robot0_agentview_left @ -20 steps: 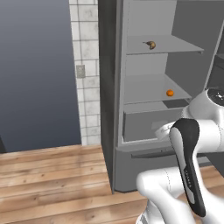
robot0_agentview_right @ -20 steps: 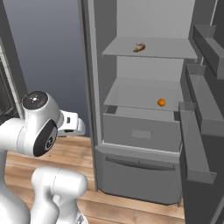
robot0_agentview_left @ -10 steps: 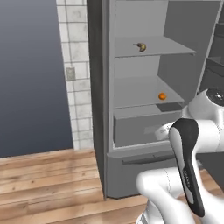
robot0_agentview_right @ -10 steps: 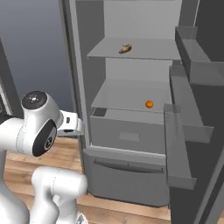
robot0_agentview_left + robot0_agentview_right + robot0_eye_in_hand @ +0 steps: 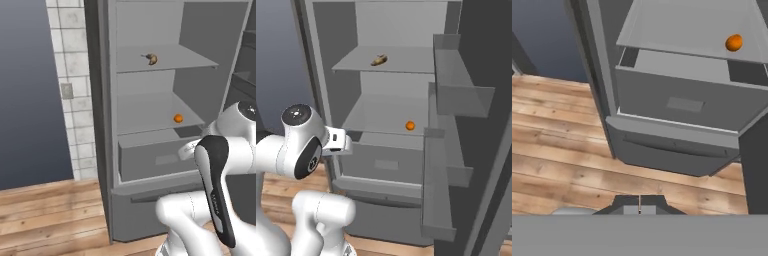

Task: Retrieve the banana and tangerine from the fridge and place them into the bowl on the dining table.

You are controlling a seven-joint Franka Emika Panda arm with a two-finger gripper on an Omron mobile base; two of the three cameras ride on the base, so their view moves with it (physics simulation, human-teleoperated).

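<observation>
Two fruits sit inside your open fridge [image 5: 100, 125]: the banana [image 5: 151, 59] on the upper shelf, the tangerine [image 5: 178, 118] on the shelf below, toward four o'clock of the banana. Your gripper [image 5: 640, 205] hangs outside over the wood floor [image 5: 557, 145], jaws clenched on nothing, the lower drawer [image 5: 687, 105] at its twelve o'clock.

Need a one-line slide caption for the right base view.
Open fridge: banana on the upper shelf, tangerine on the shelf below, above the drawer.
</observation>
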